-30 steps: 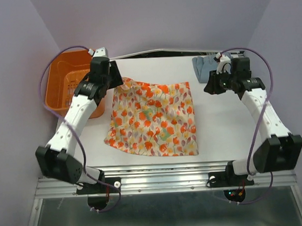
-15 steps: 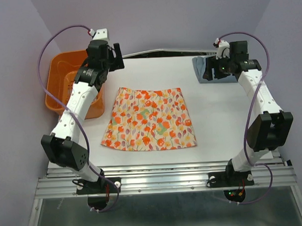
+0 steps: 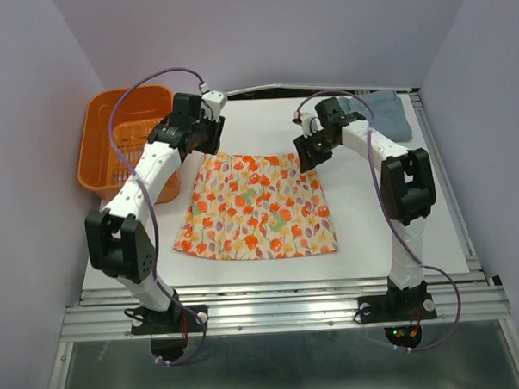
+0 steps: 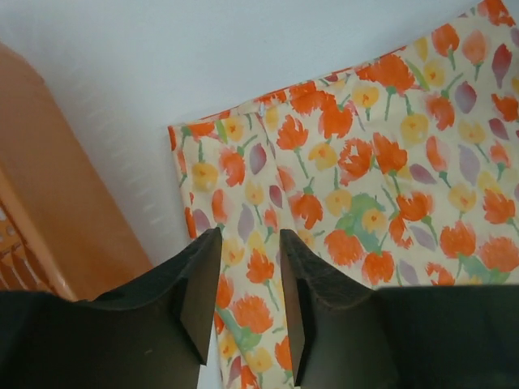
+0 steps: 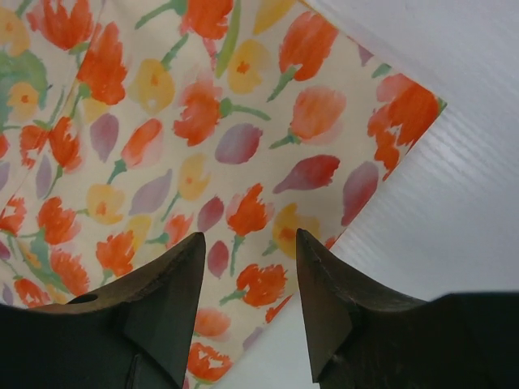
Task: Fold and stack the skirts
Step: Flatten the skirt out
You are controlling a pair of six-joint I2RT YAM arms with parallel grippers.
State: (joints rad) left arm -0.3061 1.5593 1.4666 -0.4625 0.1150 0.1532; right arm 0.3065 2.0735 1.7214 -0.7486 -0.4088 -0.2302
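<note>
A floral skirt (image 3: 256, 207) with orange, yellow and purple flowers lies flat on the white table (image 3: 390, 223). My left gripper (image 3: 206, 147) is open and hovers over the skirt's back left corner. In the left wrist view its fingers (image 4: 249, 243) straddle the cloth (image 4: 365, 178) just inside the left edge. My right gripper (image 3: 305, 154) is open over the back right corner. In the right wrist view its fingers (image 5: 249, 243) stand over the skirt's right edge (image 5: 162, 146). A folded blue skirt (image 3: 392, 120) lies at the back right.
An orange basket (image 3: 119, 145) stands at the table's back left, close to my left arm; its wall shows in the left wrist view (image 4: 49, 203). Purple walls close in the table on three sides.
One second ago the skirt was rumpled; it then lay flat. Since then the right arm has swung in from the back right to the skirt's back right corner.
</note>
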